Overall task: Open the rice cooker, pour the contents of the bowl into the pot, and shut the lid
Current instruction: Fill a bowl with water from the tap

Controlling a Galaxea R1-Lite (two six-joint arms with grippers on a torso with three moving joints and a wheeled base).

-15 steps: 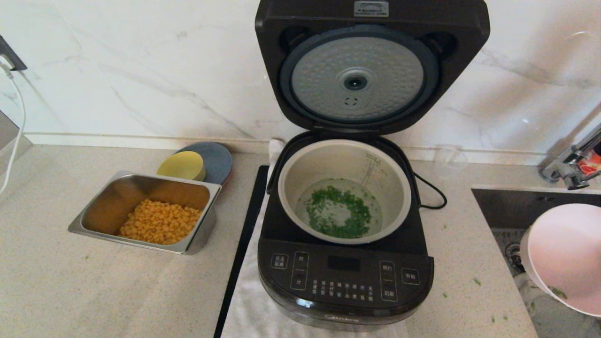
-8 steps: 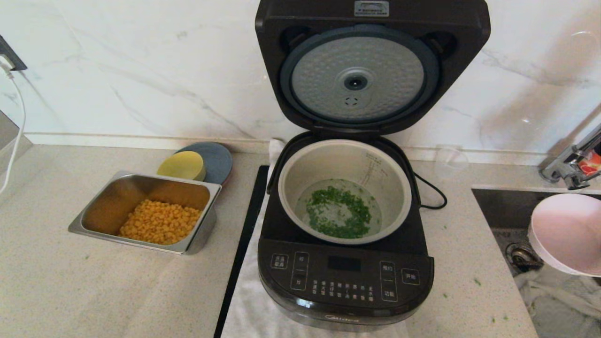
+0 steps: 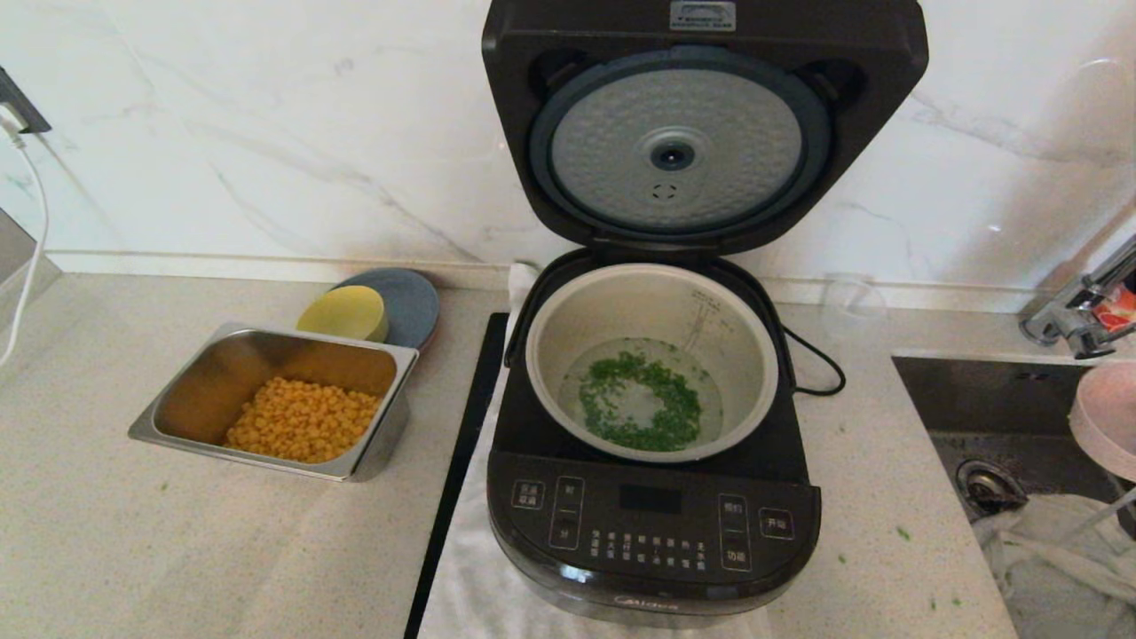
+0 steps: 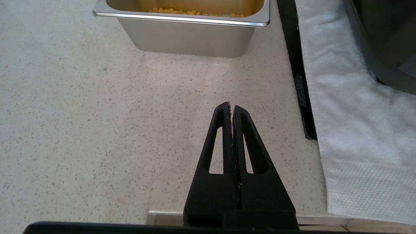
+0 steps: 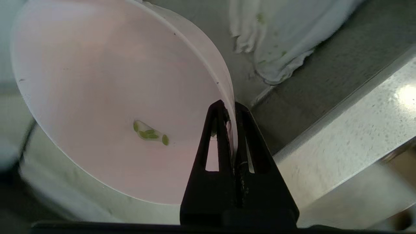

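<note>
Glossy dark, the rice cooker sits mid-counter with its lid raised against the wall, and chopped greens lie in the pot. Only a sliver of the bowl shows in the head view, over the sink at the counter's right edge. The right wrist view shows more: the right end effector pinches the bowl's rim, a few green bits left inside. The left end effector, seen only by its wrist camera, hovers closed and empty above the counter near the corn tray.
</note>
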